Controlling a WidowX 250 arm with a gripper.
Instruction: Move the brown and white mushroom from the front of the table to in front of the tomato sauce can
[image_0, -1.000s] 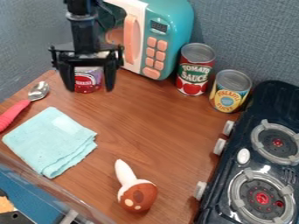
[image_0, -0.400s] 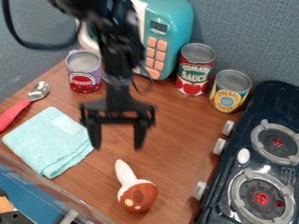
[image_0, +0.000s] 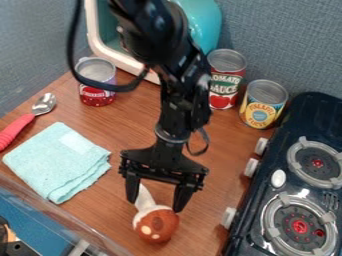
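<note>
The gripper (image_0: 156, 204) hangs open over the front middle of the table, its two fingers spread. Just under it lies a mushroom-shaped toy (image_0: 157, 226) with a brown, pale-spotted cap and a white stem. The stem's upper part sits between the fingers as seen from the camera; whether they touch it I cannot tell. Left of the gripper is a folded light-blue cloth (image_0: 57, 162).
A pink-handled spoon (image_0: 18, 128) lies at the left. Behind stand a purple-and-red can (image_0: 97, 95), a teal toy microwave (image_0: 204, 25), a red can (image_0: 225, 80) and a yellow can (image_0: 262, 106). A dark stove (image_0: 294, 155) borders the right.
The gripper has come from in front of the purple-and-red can, forward and to the right, to the mushroom toy. Its fingers stay apart. The toy has not moved.
</note>
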